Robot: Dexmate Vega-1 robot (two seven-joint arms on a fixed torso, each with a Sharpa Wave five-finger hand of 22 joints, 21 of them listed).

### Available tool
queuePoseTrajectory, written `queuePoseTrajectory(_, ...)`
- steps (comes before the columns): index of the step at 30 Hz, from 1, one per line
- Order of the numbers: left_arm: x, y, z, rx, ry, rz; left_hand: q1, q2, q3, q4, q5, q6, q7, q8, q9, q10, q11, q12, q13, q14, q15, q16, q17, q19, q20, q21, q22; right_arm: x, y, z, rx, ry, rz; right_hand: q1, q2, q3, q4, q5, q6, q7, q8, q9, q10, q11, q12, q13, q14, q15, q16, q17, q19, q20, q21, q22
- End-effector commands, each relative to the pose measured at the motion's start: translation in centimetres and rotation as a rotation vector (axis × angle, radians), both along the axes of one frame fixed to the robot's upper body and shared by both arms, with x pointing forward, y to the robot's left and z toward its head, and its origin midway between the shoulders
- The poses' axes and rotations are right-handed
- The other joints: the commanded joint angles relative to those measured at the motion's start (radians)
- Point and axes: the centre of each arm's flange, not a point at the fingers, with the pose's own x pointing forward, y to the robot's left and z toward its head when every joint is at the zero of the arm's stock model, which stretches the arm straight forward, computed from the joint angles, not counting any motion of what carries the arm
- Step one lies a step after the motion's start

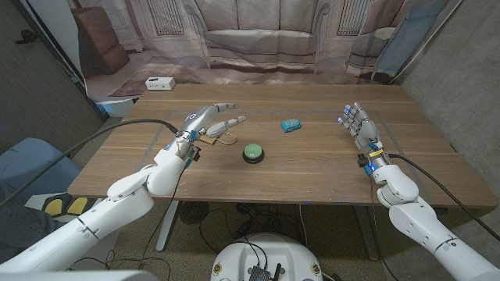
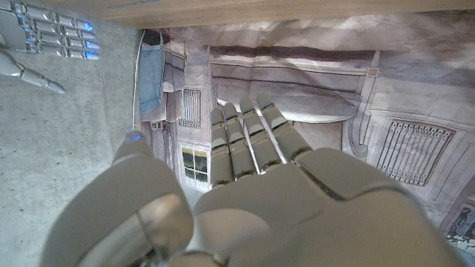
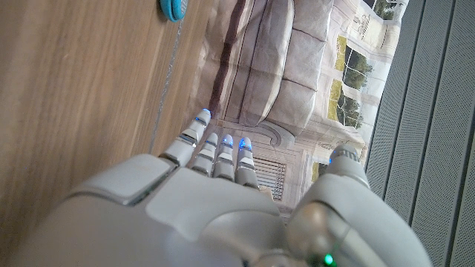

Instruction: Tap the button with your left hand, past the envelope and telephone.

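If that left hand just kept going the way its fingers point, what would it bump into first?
Probably nothing on the table: the left hand points toward the far edge, above the envelope. The green button and blue telephone sit off to its right. Height is hard to judge.

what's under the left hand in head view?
Under the left hand a small tan item with a thin cord pokes out on the table. Most is covered, so its identity is unclear.

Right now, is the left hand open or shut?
Open. The left hand hovers over the envelope, fingers stretched straight and apart, holding nothing; the button is untouched.
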Motion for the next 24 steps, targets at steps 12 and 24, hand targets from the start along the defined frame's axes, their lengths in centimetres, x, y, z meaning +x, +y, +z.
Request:
queuePoseTrajectory(12, 1.3, 3.2, -0.1, -0.235, 0.084, -0.096, -0.007, -0.002, 0.003, -0.001, 0.0, -0.013, 0.007, 0.006, 0.002, -0.007, 0.009, -0.003, 0.001, -0.005, 0.008, 0.0, 0.002, -0.016, 0.004, -0.008, 0.005, -0.4, 0.0, -0.2, 0.001, -0.014, 0.005, 0.001, 0.01, -0.003, -0.002, 0.0, 0.009, -0.001, 0.003, 0.003, 0.006, -0.003, -0.004, 0.003, 0.013, 0.0, -0.003, 0.002, 0.008, 0.003, -0.002, 0.001)
queuePoseTrajectory(24, 2.1, 4.5, -0.3, -0.353, 0.136, -0.187, -0.011, -0.004, 0.003, 0.0, 0.001, -0.034, 0.015, 0.003, 0.002, -0.029, 0.02, -0.01, 0.002, -0.023, 0.015, -0.004, 0.003, -0.034, 0.008, -0.014, 0.006, -0.5, -0.1, -0.5, 0.012, -0.015, -0.002, 0.001, 0.01, -0.003, -0.002, 0.0, 0.009, -0.001, 0.003, 0.003, 0.006, -0.004, -0.004, 0.003, 0.015, 0.0, -0.003, 0.002, 0.008, 0.003, -0.002, 0.001)
